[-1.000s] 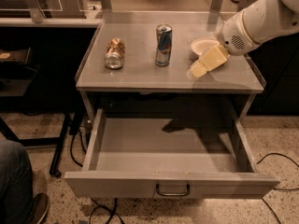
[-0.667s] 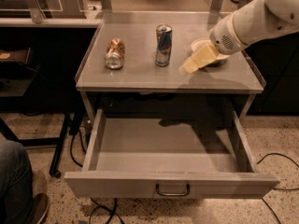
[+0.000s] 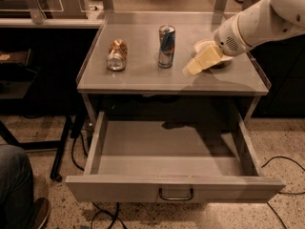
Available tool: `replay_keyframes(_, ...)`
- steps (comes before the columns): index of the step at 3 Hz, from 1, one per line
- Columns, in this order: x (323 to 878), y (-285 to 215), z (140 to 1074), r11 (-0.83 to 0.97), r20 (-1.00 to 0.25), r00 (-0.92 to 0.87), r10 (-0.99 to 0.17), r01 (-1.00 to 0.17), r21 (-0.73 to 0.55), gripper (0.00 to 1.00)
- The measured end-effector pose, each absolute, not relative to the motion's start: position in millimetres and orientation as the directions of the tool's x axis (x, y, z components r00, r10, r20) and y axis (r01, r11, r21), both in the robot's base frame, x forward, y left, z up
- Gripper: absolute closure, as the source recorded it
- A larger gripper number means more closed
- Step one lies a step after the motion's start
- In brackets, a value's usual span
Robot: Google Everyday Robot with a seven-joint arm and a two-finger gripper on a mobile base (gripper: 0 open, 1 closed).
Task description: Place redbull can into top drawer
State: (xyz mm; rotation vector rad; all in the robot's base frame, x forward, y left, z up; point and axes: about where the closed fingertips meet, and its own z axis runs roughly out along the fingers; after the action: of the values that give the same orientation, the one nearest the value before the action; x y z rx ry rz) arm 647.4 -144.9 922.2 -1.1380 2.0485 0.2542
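Now, with the can [image 3: 166,46] upright on the counter [image 3: 138,78] just beside your hand [image 3: 190,69], whose grip I cannot tell as released or clenched, come in level, straddle the can squarely at mid-height, then lift clear before lowering into the open drawer [image 3: 162,149].

So the grey surface [image 3: 143,78] has three things on it: a gold-brown can [image 3: 117,55] lying on its side on the left, the redbull can [image 3: 166,46] upright in the middle, and a white dish [image 3: 204,45] on the right, partly behind the hand [image 3: 193,68], which sits low just right of the redbull can.
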Motion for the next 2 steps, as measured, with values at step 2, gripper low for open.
replay_keyframes(2,691,-108,905,0.624,-0.79,-0.315,-0.526,-0.775,-0.105,0.0)
